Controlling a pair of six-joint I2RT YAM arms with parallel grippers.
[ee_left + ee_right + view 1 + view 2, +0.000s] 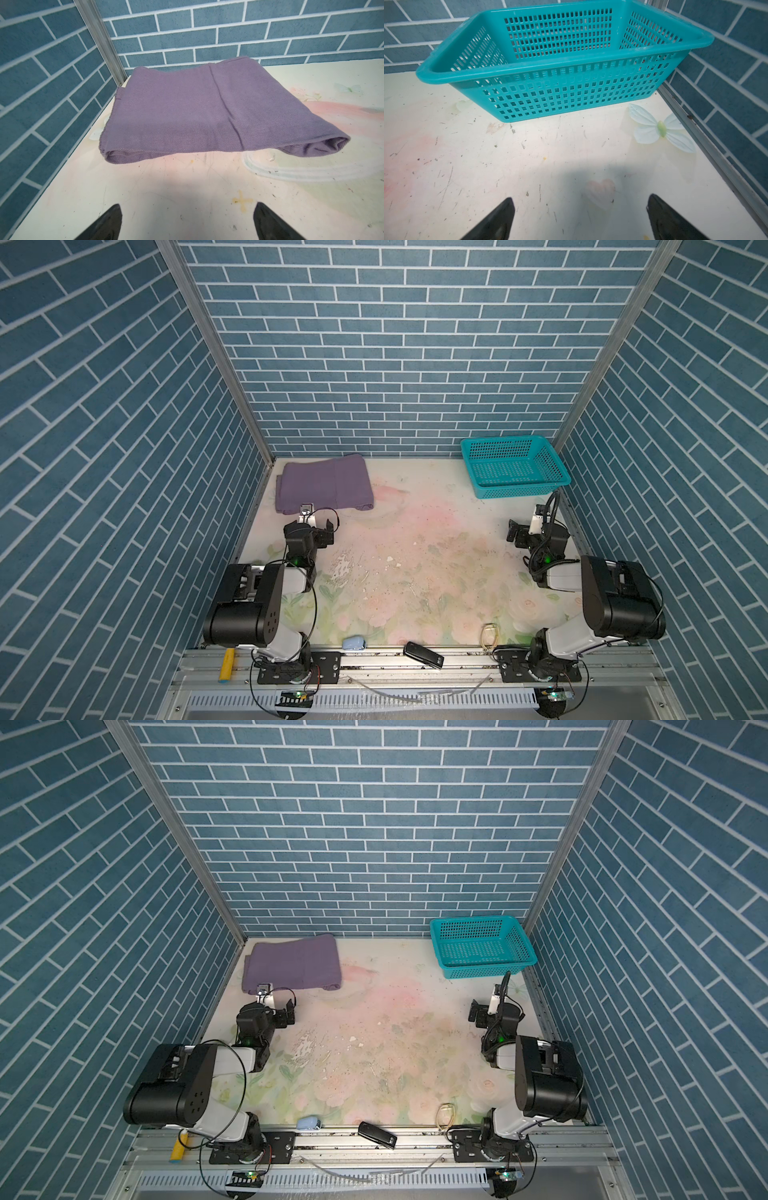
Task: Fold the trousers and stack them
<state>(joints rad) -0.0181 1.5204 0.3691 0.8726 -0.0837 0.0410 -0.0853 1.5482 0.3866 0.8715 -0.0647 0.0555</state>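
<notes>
1. Trousers lie at the far left corner of the bench, folded into a compact purple rectangle several layers deep. The left wrist view shows the rounded fold facing the arm and one soft crease running across the top layer.
2. The left gripper hovers low over bare bench just in front of that near fold. Its jaws are spread wide with nothing between them, and they are clear of the cloth.
3. The right gripper sits near the right edge, its jaws likewise wide apart and empty. It faces the teal basket, which stands at the far right corner with nothing inside.
4. Folding looks finished: the bundle is neat and parked in its corner. No second garment is in view to stack with it, so this corner seems to be the stacking spot. By that reading the task is at or very near its end.
5. Little seems to be left. One end of the near fold gapes slightly, so any tidy-up calls for a pinch through all layers at once. Catching only the top layer of this thin fabric would probably pull the fold open. Otherwise both arms need only back away without snagging the near edge of the bundle.
</notes>
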